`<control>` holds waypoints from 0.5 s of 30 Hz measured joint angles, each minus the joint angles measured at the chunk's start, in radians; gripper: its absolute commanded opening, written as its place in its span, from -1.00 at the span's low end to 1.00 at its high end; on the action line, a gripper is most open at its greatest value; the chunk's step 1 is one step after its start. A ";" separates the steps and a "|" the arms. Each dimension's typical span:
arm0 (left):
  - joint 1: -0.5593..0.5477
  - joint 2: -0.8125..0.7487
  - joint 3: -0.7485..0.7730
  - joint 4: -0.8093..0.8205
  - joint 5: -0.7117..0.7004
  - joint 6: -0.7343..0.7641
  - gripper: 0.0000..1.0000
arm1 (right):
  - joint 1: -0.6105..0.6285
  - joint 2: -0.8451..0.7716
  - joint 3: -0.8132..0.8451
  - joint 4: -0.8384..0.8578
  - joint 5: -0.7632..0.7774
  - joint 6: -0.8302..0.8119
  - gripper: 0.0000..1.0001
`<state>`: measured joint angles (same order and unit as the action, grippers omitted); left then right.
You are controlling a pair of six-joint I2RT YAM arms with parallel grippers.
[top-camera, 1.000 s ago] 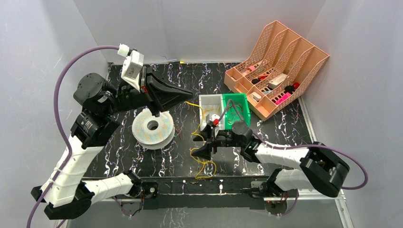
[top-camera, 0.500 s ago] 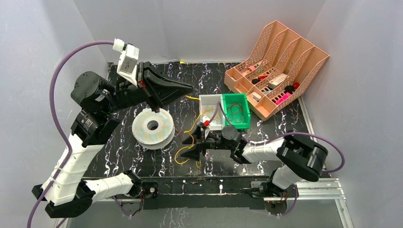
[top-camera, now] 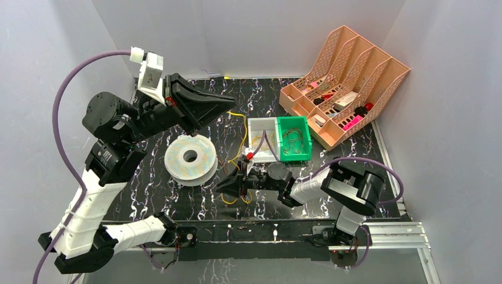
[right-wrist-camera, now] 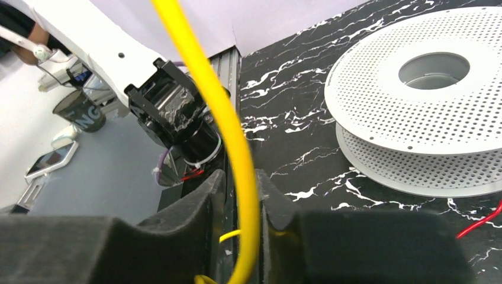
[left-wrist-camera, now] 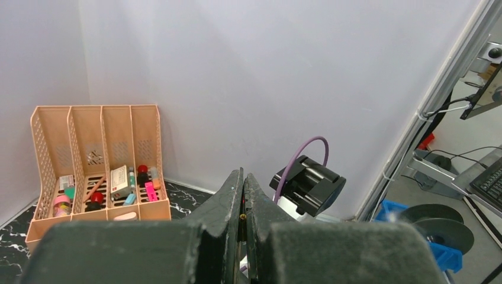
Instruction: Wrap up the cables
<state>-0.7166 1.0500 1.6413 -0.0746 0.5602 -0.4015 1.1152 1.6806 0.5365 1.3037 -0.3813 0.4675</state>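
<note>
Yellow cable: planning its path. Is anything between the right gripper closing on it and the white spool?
Only black marbled table and a thin red wire lie between the right gripper, closing on the thin yellow cable, and the white perforated spool.

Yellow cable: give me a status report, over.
Left end effector shut on yellow cable, raised. Right end effector closing on it low, beside white spool. Cable not on spool. Nothing seen blocking.

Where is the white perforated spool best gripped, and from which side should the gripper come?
Probably the rim of the upper disc, from the side. The white spool lies flat, and a gap shows between its two discs, so one finger could enter there and the other press on top.
</note>
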 measured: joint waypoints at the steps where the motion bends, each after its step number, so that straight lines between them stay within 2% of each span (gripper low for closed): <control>1: 0.000 -0.003 0.000 0.000 -0.006 0.000 -1.00 | 0.000 0.003 0.000 0.006 0.005 0.003 -0.63; 8: 0.000 -0.016 0.019 -0.006 -0.060 0.016 -1.00 | 0.000 -0.001 -0.046 0.033 0.045 0.010 -0.81; 12: 0.000 -0.021 0.053 -0.009 -0.098 0.037 -1.00 | 0.000 -0.042 -0.117 0.024 0.095 -0.003 -1.00; 15: 0.000 -0.038 0.074 -0.009 -0.133 0.058 -1.00 | 0.000 -0.107 -0.159 0.001 0.144 -0.022 -1.00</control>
<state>-0.7166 1.0122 1.7157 -0.0837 0.4271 -0.3435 1.1149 1.5734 0.3771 1.3045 -0.2371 0.4454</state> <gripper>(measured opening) 0.009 0.016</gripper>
